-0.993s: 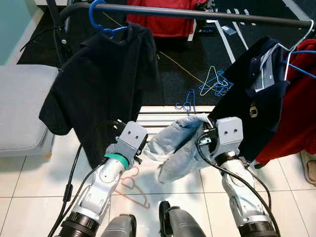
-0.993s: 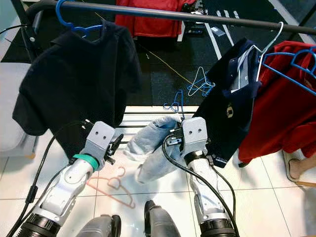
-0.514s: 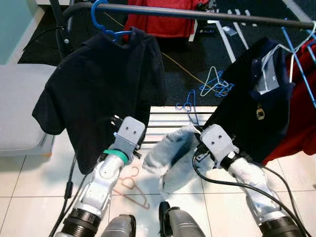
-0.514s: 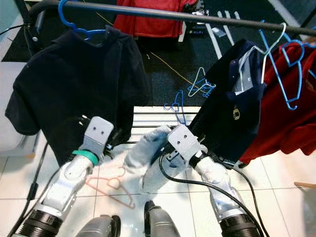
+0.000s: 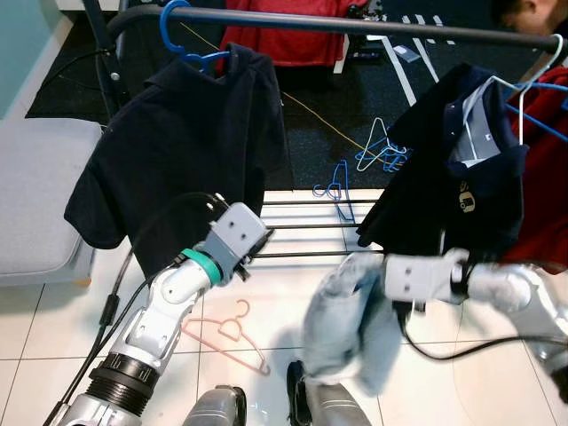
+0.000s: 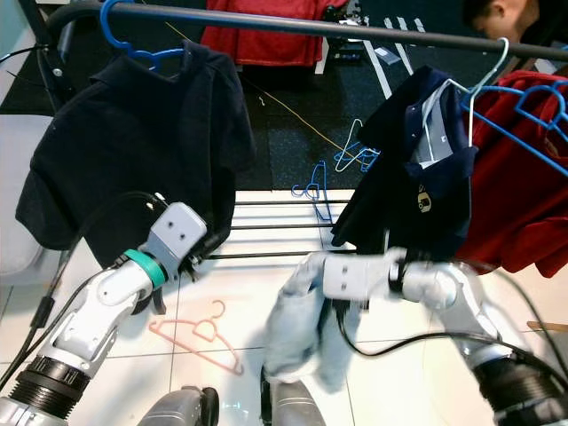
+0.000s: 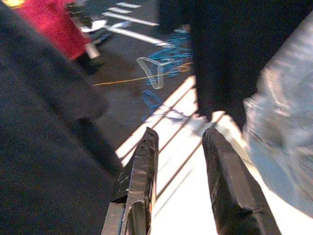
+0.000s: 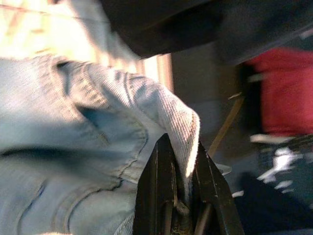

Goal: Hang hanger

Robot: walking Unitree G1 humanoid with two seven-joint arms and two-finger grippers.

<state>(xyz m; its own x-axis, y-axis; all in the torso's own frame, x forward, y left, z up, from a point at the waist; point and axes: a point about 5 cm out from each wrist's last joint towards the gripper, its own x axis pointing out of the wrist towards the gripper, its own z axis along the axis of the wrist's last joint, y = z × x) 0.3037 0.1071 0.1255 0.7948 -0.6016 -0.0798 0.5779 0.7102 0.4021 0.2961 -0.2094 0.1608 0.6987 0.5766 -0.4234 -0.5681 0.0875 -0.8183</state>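
My right gripper (image 8: 180, 147) is shut on a fold of a pale blue denim garment (image 5: 351, 324), which hangs low over the white tiles in front of me. My left gripper (image 7: 181, 134) is open with nothing between its fingers, close to the hem of a black shirt (image 5: 177, 151). That shirt hangs from a blue hanger (image 5: 177, 40) on the dark rail (image 5: 355, 25). A navy polo (image 5: 461, 177) hangs on a white hanger (image 5: 532, 80) at the right. A pink hanger (image 5: 226, 333) lies on the floor below my left arm.
A red garment (image 5: 541, 177) hangs at the far right. Loose blue and white hangers (image 5: 373, 155) lie on the dark mat behind the rack's base bars (image 5: 302, 226). A grey seat (image 5: 35, 204) stands at the left. A person's head (image 5: 524, 13) shows at the top right.
My right arm has swung out to the right and down, carrying the denim garment lower. The left arm has barely shifted. A person's head has come into view.
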